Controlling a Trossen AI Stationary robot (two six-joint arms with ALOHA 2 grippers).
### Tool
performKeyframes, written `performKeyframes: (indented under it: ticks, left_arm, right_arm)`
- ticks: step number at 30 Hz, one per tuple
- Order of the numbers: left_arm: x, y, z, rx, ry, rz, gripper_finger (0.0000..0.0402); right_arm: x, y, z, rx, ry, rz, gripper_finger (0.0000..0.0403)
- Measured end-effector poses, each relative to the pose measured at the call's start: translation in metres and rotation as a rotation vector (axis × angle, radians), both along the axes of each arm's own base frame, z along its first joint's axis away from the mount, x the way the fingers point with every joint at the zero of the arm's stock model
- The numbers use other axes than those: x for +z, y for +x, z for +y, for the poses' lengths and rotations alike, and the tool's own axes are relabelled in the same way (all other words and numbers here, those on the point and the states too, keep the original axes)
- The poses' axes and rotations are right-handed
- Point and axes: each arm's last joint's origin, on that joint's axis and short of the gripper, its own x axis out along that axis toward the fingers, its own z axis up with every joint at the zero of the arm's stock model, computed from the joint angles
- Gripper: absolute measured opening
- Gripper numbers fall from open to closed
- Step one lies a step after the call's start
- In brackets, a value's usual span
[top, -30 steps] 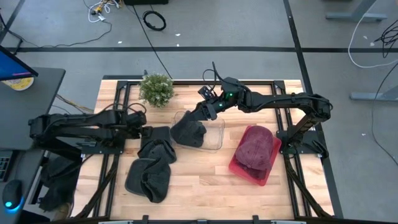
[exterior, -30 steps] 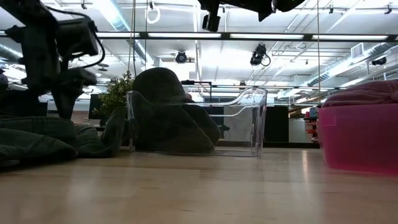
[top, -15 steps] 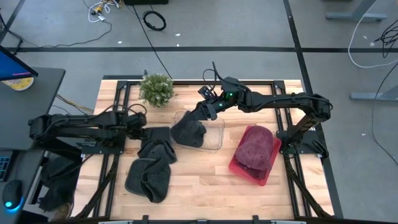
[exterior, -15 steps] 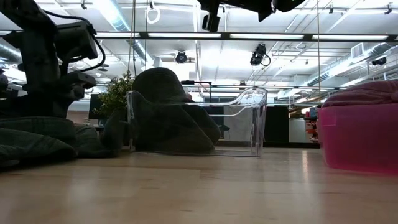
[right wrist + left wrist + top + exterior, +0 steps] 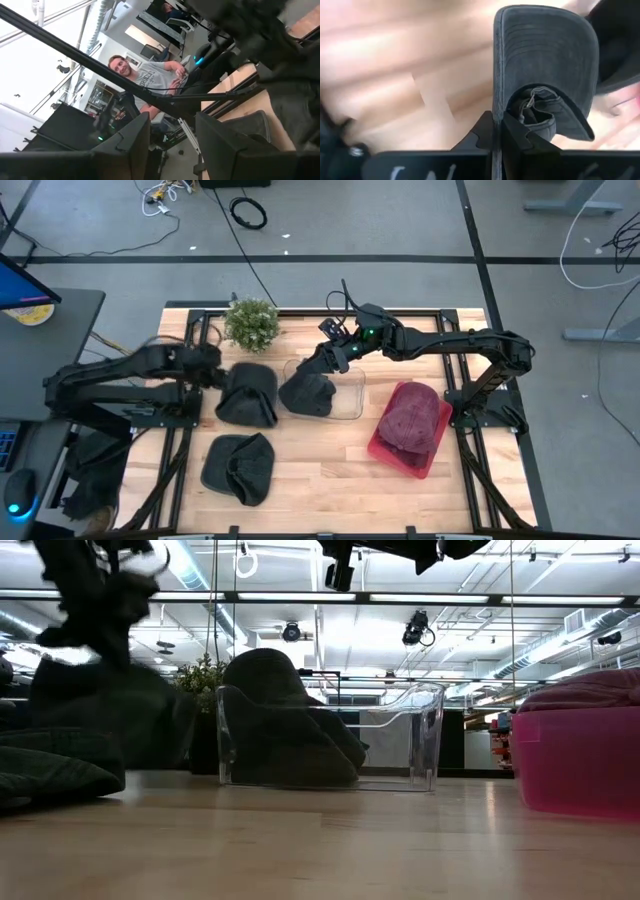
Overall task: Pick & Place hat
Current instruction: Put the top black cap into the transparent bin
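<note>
My left gripper point(image 5: 218, 373) is shut on a dark grey hat point(image 5: 248, 393), which hangs below it, blurred, in the low view point(image 5: 110, 720). A second dark hat point(image 5: 240, 468) lies flat on the table near the front edge. A third dark hat point(image 5: 305, 392) sits in a clear bin point(image 5: 348, 395) and drapes over the bin's left wall. My right gripper point(image 5: 322, 363) hovers above that bin's far left corner. Its fingers stand apart with nothing between them point(image 5: 172, 130). My left gripper pinches a thin edge of the hat point(image 5: 497, 107) between its two fingers, right beside the stitched brim point(image 5: 545, 50). The hat hangs below the fingers with the brim pointing away from them. I cannot tell whether its lower end touches the table.
A pink bin point(image 5: 395, 452) holding a maroon hat point(image 5: 412, 415) stands at the right. A small potted plant point(image 5: 251, 323) is at the far edge. A person point(image 5: 150, 75) sits beyond the table's left side. Bare wood lies in the middle near the front.
My left gripper has taken hold of the hat that lay on top of the front one. It has gone up and a little toward the far edge. The hat now hangs apart from the lower hat. The clear bin has slid slightly toward the table's right.
</note>
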Motion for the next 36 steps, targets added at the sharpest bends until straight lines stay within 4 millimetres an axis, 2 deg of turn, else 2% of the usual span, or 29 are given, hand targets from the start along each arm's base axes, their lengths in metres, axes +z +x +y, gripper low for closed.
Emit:
performKeyframes:
  ticks: [3, 10, 14, 17, 20, 24, 29, 33, 36]
  left_arm:
    - [0.039, -0.008, 0.001, 0.011, 0.106, -0.015, 0.0014]
    - [0.13, -0.033, 0.0, 0.045, 0.401, -0.237, 0.0014]
    - [0.167, -0.047, -0.001, 0.035, 0.592, -0.321, 0.0014]
    - [0.188, -0.052, -0.001, 0.02, 0.705, -0.404, 0.0014]
    - [0.202, -0.05, -0.001, 0.01, 0.792, -0.487, 0.0014]
    - [0.209, -0.035, 0.003, 0.032, 0.842, -0.577, 0.0014]
    - [0.211, -0.009, 0.009, 0.086, 0.818, -0.634, 0.0014]
    - [0.215, 0.01, 0.014, 0.129, 0.789, -0.713, 0.0014]
    - [0.219, 0.021, 0.016, 0.135, 0.793, -0.768, 0.0014]
  right_arm:
    - [0.0, 0.0, -0.002, -0.007, 0.0, 0.0, 0.0164]
    - [0.0, -0.001, -0.008, -0.012, 0.015, 0.006, 0.0164]
    - [0.001, -0.001, -0.007, -0.008, 0.027, -0.002, 0.0164]
    - [0.003, -0.001, -0.008, -0.044, 0.056, -0.001, 0.0164]
    - [0.002, 0.0, -0.01, -0.129, 0.095, 0.014, 0.0164]
    - [0.002, 0.002, -0.011, -0.243, 0.103, 0.011, 0.0164]
    - [0.008, 0.003, -0.008, -0.414, -0.165, -0.121, 0.0164]
    - [0.016, 0.004, -0.003, -0.621, -0.415, -0.229, 0.0164]
    - [0.02, 0.003, -0.002, -0.704, -0.46, -0.246, 0.0164]
